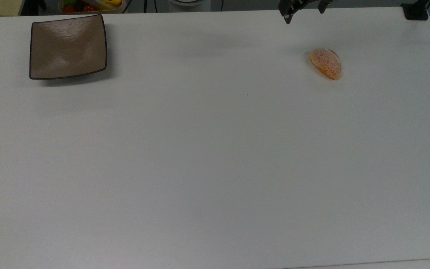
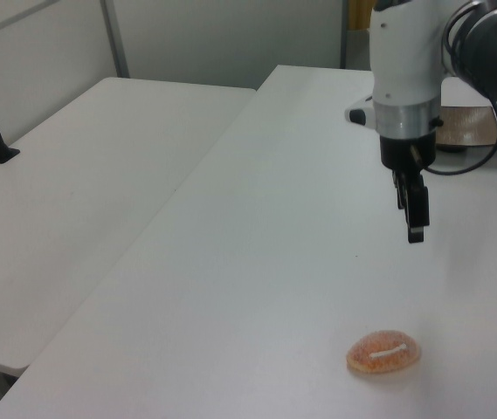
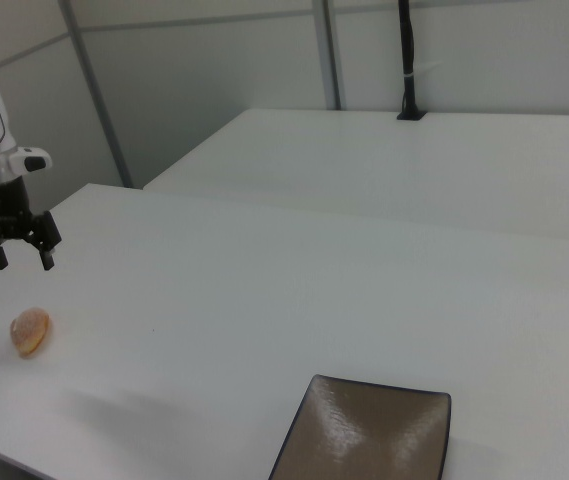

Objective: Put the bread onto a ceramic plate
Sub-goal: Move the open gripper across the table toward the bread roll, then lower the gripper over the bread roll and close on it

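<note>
The ceramic plate [image 1: 68,46] looks glazed, its brown face glossy with pale reflections inside a thin dark rim. The bread [image 1: 326,63] has a rough, grainy crust, orange-brown under a pale sugary speckle. The tabletop [image 1: 207,157] is smooth, matt white. The pincer [image 3: 20,258] looks like matt black plastic or metal, below a glossy white arm casing [image 2: 405,52].
</note>
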`<state>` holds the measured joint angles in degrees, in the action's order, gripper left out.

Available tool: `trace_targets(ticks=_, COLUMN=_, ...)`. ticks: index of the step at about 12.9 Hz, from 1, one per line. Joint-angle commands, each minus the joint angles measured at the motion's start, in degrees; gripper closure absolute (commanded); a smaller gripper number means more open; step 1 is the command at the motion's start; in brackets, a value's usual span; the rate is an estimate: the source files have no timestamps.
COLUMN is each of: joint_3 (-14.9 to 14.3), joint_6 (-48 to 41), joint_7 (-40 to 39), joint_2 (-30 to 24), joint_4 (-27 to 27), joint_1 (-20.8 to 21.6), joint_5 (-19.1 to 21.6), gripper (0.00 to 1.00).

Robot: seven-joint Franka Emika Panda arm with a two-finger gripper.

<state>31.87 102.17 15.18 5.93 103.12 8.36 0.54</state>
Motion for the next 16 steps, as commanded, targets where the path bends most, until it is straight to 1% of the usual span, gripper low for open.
trace_targets(ticks=1, joint_3=0.39, joint_6=3.73, joint_7=0.9, joint_2=2.5, joint_4=1.21, joint_1=2.44, joint_5=-1.77, gripper=0.0)
trace_targets(ticks=4, joint_3=0.65, joint_6=7.68, joint_7=0.9, joint_2=4.35, joint_4=1.21, joint_1=3.76, joint_5=-2.3, gripper=0.0)
trace_targets(ticks=6, joint_3=1.88, joint_6=8.74, joint_7=0.9, joint_2=5.23, joint_4=1.21, joint_1=4.11, joint_5=-2.3, gripper=0.0)
trace_targets(ticks=8, joint_3=2.23, joint_6=10.85, joint_7=0.9, joint_2=6.72, joint_4=1.21, joint_1=4.99, joint_5=-3.17, gripper=0.0)
trace_targets(ticks=10, joint_3=2.23, joint_6=11.03, joint_7=0.99, joint_2=8.82, joint_4=1.03, joint_1=6.04, joint_5=-5.63, gripper=0.0)
trace_targets(ticks=11, joint_3=2.23, joint_6=12.34, joint_7=1.43, joint_2=10.49, joint_4=1.03, joint_1=7.01, joint_5=-7.82, gripper=0.0)
trace_targets(ticks=13, joint_3=2.23, joint_6=13.84, joint_7=5.46, joint_2=12.78, joint_4=1.03, joint_1=8.42, joint_5=-11.42, gripper=0.0)
trace_targets(ticks=16, joint_3=2.23, joint_6=13.93, joint_7=8.54, joint_2=15.94, joint_4=0.59, joint_1=9.39, joint_5=-15.47, gripper=0.0)
